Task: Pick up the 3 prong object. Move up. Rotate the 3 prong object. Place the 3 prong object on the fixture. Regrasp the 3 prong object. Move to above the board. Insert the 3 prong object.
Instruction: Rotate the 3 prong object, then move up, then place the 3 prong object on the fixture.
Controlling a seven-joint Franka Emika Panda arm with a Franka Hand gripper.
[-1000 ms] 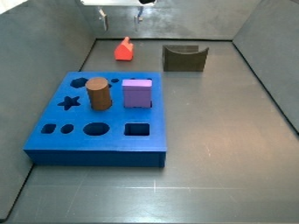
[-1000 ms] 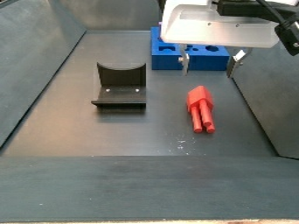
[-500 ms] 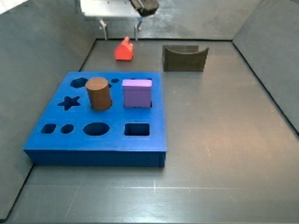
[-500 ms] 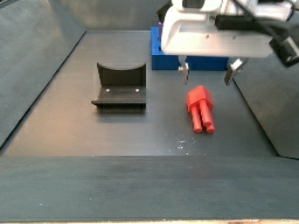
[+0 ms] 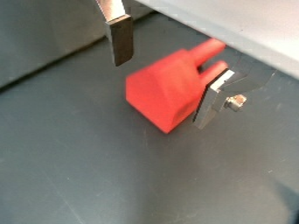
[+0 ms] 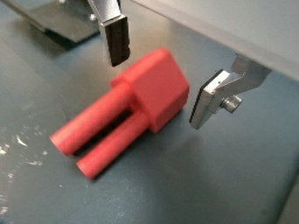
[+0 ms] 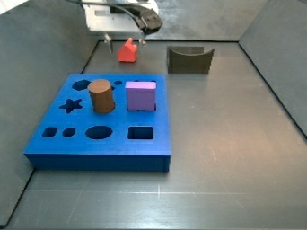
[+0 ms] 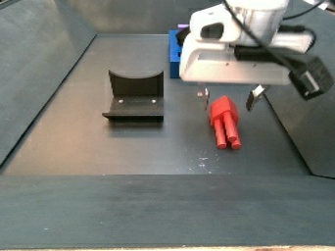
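Above the floor: gripper (image 6: 163,74) straddles the 3 prong object (image 6: 126,108), jaws apart, nothing clamped.
Risk: one finger (image 5: 215,99) looks nearer; closing could nudge the piece askew.

Gripper (image 6: 166,79) jaws straddle the 3 prong object (image 6: 126,110); floor around bare.

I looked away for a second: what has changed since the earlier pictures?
The gripper has come down over the 3 prong object; its open fingers now straddle the red block end, not yet closed. The piece, fixture, board, brown cylinder and purple cube stayed put.
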